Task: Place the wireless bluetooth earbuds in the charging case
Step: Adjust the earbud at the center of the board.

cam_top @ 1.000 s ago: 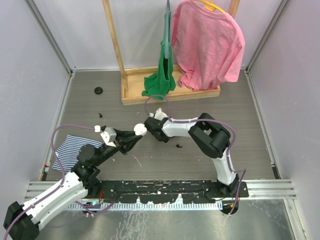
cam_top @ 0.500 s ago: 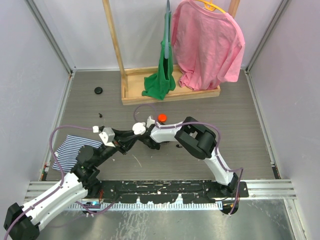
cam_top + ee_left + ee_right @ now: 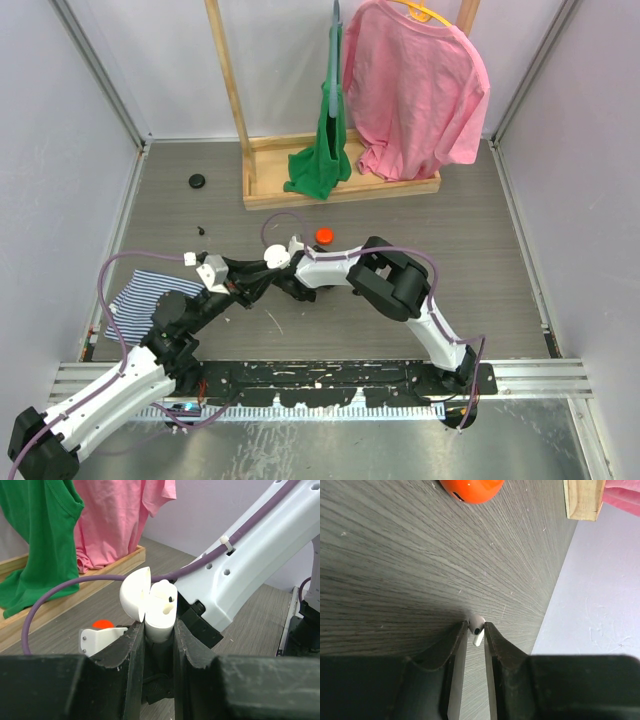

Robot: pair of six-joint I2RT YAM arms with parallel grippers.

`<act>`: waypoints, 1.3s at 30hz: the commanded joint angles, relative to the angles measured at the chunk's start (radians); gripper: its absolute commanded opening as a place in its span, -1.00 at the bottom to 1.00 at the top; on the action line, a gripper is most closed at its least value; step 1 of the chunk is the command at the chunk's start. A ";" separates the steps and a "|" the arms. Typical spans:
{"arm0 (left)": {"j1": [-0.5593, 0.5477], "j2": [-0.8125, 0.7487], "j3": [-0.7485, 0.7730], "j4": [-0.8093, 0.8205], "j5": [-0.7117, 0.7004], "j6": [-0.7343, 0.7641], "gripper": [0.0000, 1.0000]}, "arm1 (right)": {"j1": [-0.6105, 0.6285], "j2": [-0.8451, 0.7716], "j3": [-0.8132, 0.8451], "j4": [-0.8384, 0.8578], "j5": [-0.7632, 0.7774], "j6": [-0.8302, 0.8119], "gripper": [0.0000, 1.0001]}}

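A white charging case [image 3: 160,616] stands upright between the fingers of my left gripper [image 3: 159,628], which is shut on it. Its lid [image 3: 135,592] is hinged open to the left. From above, the case [image 3: 277,257] shows just left of the right arm [image 3: 335,264]. A white earbud [image 3: 476,624] sits between the tips of my right gripper [image 3: 476,628], which is opening just over the grey wood-grain table [image 3: 395,570]. Whether an earbud sits in the case I cannot tell.
An orange round object [image 3: 323,236] lies behind the right wrist, also in the right wrist view [image 3: 470,487]. A wooden rack [image 3: 340,188] with a green shirt [image 3: 325,150] and a pink shirt [image 3: 415,90] stands at the back. A striped cloth [image 3: 140,295] and a black disc [image 3: 197,181] lie left.
The right arm has moved a little left, keeping its gripper low over the table and uncovering the orange object. The left gripper has held still with the case.
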 commanded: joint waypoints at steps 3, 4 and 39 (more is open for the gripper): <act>0.003 -0.016 0.002 0.036 -0.016 -0.002 -0.90 | 0.017 0.000 0.011 0.100 -0.238 0.057 -0.32; 0.003 -0.017 0.000 0.036 -0.016 -0.003 -0.90 | 0.017 -0.006 0.010 0.104 -0.244 0.054 -0.31; 0.003 -0.035 -0.004 0.036 -0.016 -0.004 -0.90 | -0.153 -0.298 -0.167 0.305 -0.314 -0.093 -0.29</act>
